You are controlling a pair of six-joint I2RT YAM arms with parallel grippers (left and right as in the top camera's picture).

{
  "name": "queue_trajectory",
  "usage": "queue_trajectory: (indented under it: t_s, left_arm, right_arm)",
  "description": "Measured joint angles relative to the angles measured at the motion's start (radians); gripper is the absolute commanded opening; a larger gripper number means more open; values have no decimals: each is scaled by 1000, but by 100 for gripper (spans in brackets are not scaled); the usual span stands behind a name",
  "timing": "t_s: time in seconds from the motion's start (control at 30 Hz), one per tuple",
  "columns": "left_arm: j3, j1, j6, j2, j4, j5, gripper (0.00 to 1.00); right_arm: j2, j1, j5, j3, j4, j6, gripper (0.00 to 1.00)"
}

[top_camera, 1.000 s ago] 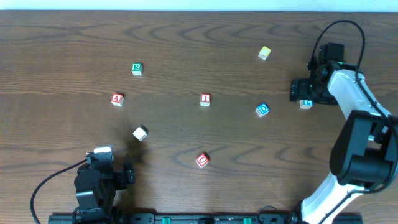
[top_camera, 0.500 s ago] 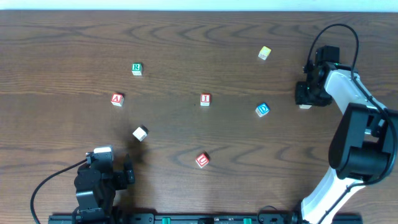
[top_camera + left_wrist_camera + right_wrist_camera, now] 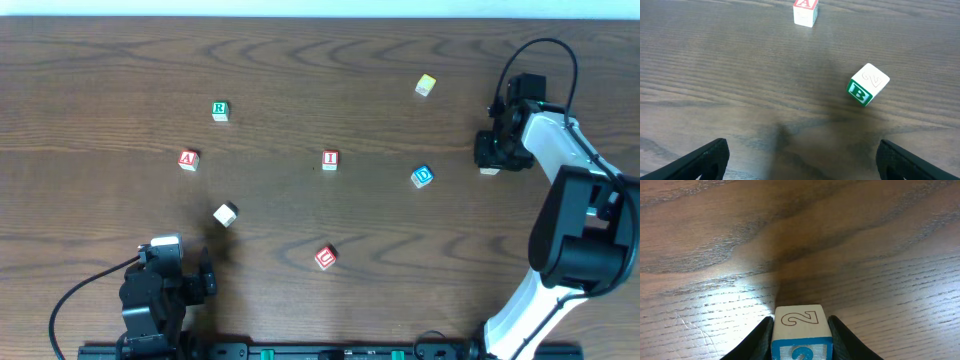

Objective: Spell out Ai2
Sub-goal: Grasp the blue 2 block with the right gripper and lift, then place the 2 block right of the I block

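The blue-framed "2" cube (image 3: 801, 330) sits on the table at the right, and my right gripper (image 3: 801, 342) is closing on it, a finger at each side. From overhead only a sliver of this cube (image 3: 489, 171) shows under the right gripper (image 3: 492, 156). The red "A" cube (image 3: 188, 159) lies at the left and the red "I" cube (image 3: 330, 159) in the middle. My left gripper (image 3: 802, 160) stands wide open low at the front left with nothing between its fingers. The "A" cube (image 3: 805, 11) is far ahead of it.
A green "B" cube (image 3: 867, 85) lies tilted just ahead of the left gripper. Other cubes on the table: green "R" (image 3: 220, 110), yellow (image 3: 426, 85), blue "D" (image 3: 423, 177) and red "C" (image 3: 325, 257).
The right gripper has come down over the "2" cube and its fingers are closing on it. The left arm and the other cubes have not moved.
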Motion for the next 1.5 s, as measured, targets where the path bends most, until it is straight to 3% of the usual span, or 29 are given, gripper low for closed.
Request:
queue_trajectory:
  t_s: [0.17, 0.3, 0.47, 0.6, 0.77, 0.87, 0.97, 1.2, 1.5]
  left_arm:
    - [0, 0, 0, 0, 0, 0, 95]
    - [0, 0, 0, 0, 0, 0, 95]
    - [0, 0, 0, 0, 0, 0, 95]
    - [0, 0, 0, 0, 0, 0, 95]
    - [0, 0, 0, 0, 0, 0, 95]
    - [0, 0, 0, 0, 0, 0, 95]
    - [0, 0, 0, 0, 0, 0, 95]
    - [0, 0, 0, 0, 0, 0, 95]
    - [0, 0, 0, 0, 0, 0, 95]
  right_arm:
    - [0, 0, -19, 0, 3, 11, 26]
    - [0, 1, -84, 13, -5, 46, 1]
    - [0, 32, -160, 134, -76, 120, 1]
    - [0, 129, -175, 339, -148, 166, 2]
    - [0, 377, -112, 542, -165, 224, 1]
    - [8, 557, -24, 557, -171, 287, 2]
    - [50, 647, -2, 558, -179, 347, 2]
    - [211, 647, -3, 554, -237, 446, 2]
    - [220, 636, 0, 550, -288, 488, 1]
